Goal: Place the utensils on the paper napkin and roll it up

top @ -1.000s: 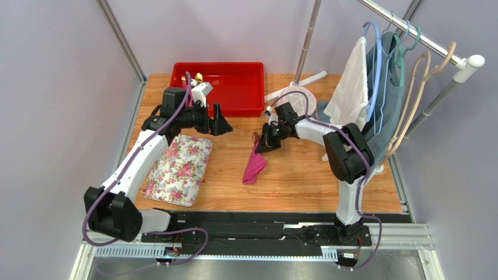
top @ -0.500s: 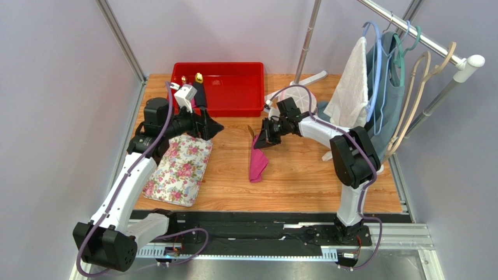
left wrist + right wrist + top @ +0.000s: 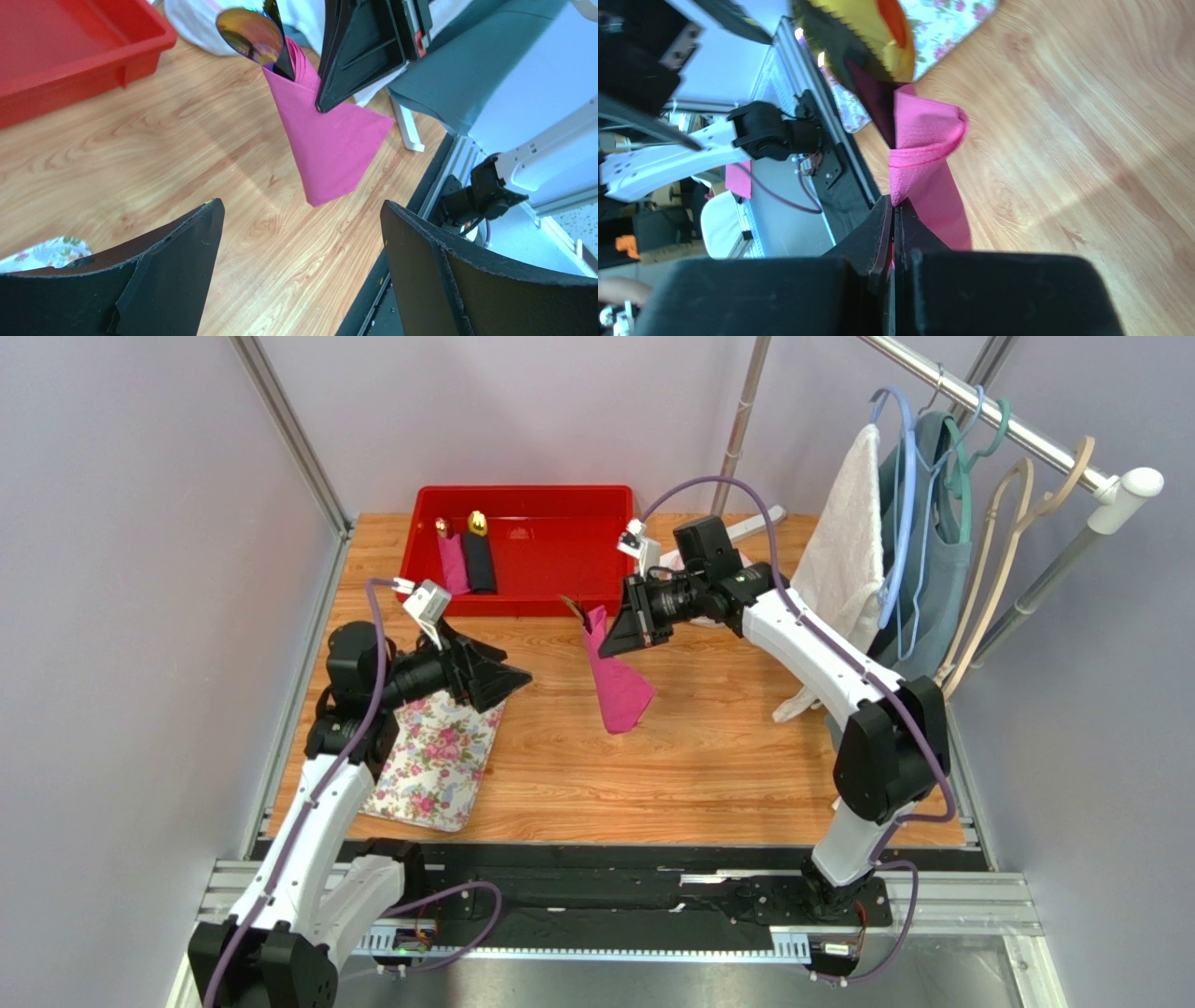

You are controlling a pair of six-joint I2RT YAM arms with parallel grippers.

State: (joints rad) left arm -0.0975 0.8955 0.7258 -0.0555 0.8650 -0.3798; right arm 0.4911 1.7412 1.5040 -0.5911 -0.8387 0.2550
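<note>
Right, on my screen the right jaws are clamped shut on the upper part of the paper napkin [image 3: 613, 679], which hangs as a loose pink roll just past the middle of the tabletop [image 3: 701, 742], toward 12 o'clock. I cannot tell whether its lower tip touches the wood. The utensils [image 3: 253, 35] poke out of the top of the roll. I count one shiny purple-gold spoon bowl and one dark piece beside it, and any others are hidden inside. The left jaws stand wide apart, holding nothing, at about 9 o'clock above the far end of the one floral cloth [image 3: 435, 756]. At 11 o'clock I count one red tray [image 3: 547, 597] with two rolls in it, one pink roll [image 3: 452, 560] and one black roll [image 3: 480, 560].
</note>
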